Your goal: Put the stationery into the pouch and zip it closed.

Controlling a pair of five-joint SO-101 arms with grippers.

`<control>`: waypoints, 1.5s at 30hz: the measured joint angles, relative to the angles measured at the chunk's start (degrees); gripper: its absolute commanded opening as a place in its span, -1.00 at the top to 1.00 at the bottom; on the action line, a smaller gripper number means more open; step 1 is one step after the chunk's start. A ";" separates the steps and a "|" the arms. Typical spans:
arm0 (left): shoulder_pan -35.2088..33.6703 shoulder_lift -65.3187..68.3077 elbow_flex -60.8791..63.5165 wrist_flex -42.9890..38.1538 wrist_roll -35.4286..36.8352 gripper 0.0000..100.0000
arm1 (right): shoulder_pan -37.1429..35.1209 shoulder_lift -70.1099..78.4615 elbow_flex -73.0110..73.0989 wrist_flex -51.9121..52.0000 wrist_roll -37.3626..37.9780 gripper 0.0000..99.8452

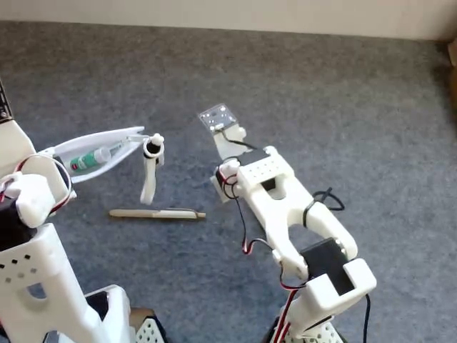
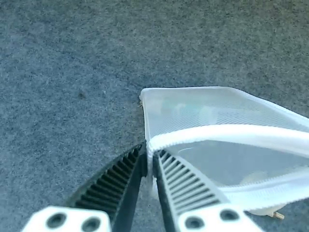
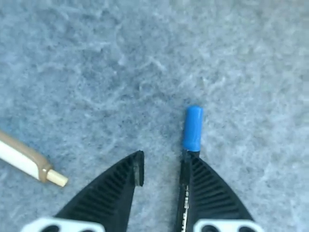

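Presently left claw pinches pouch rim — right claw gapes by blue-capped pen, print illegible

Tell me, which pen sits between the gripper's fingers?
The blue-capped pen, lying against one finger of the right gripper; the beige pen lies outside them.

A grey tabletop runs across the scene, covered in a short, felt-like pile with a faint mottling of lighter and darker flecks (the wrist views show the same fuzzy weave close up, with a small dark speck on the left arm's side). Along the far edge lies a pale, cream-coloured band, running straight from left to right where the grey covering ends. At the far right edge, just beside that band, a sliver of a brownish object shows; what it is cannot be told.
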 measured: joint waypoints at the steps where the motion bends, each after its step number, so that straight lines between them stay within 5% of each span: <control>1: 0.00 0.00 0.00 0.00 0.00 0.99 | -0.09 0.00 0.00 0.00 0.00 0.77; 20: -0.09 -0.18 1.14 -1.41 0.00 0.99 | 2.99 5.89 -1.41 -4.13 0.09 0.77; 24: -0.09 -0.18 1.14 -1.41 0.00 0.99 | 3.16 9.67 -5.01 -4.13 0.09 0.99; 34: -0.09 -0.18 1.14 -1.41 0.00 0.99 | 3.43 11.69 -7.30 -2.99 0.09 0.99; 45: -0.09 -0.18 1.14 -1.41 0.00 0.99 | 1.23 -0.44 -2.02 2.55 0.09 0.99</control>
